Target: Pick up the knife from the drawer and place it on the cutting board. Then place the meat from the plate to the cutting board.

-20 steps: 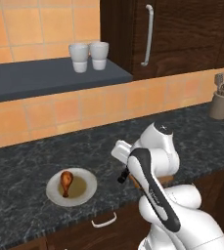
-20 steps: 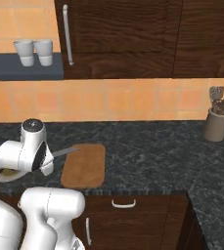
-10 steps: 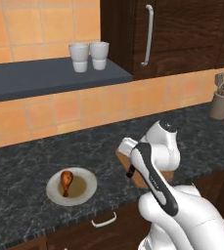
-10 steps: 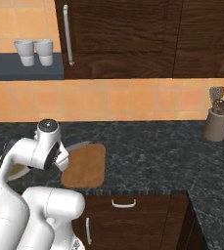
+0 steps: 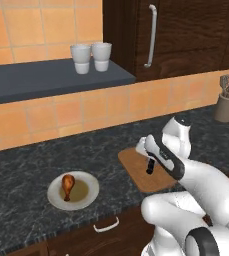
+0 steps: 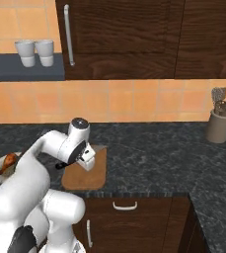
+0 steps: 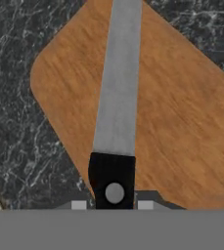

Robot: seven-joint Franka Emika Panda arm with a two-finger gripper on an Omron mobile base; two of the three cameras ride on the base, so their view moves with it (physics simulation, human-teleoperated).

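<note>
Black-handled knife sits clamped in the jaws, blade over the wooden cutting board.

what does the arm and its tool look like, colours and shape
The arm is glossy white with rounded, bulbous segments and dark bands at the joints, one showing as a black disc near its base. The tool is small, with the black knife handle below a white hand; in the hand view two pale grey finger tips show. No cables are visible.
</note>
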